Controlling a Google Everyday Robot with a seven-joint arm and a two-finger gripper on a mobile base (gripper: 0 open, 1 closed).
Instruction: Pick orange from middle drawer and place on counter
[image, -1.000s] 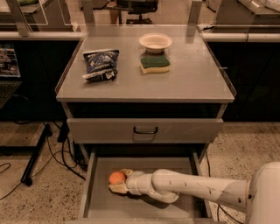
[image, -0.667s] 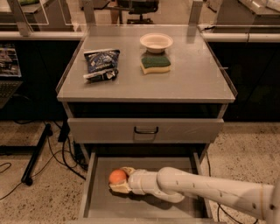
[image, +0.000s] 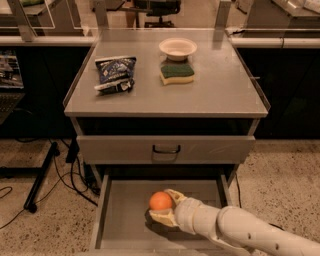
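Note:
The orange (image: 160, 201) is small, round and bright, inside the open middle drawer (image: 125, 220), near its middle. My gripper (image: 164, 205) reaches into the drawer from the lower right on a white arm, and its cream fingers (image: 172, 194) sit on either side of the orange, closed around it. The orange is lifted off the drawer floor. The counter (image: 220, 87) is the flat grey top of the cabinet above.
On the counter lie a dark snack bag (image: 115, 74), a white bowl (image: 177, 48) and a green and yellow sponge (image: 177, 73). A shut drawer front with a black handle (image: 166, 149) hangs over the open drawer. Cables and a stand leg (image: 42, 175) lie on the floor at left.
The arm has pulled back to the right and its forearm sits lower in the view. The gripper stays around the orange and has carried it up and to the right.

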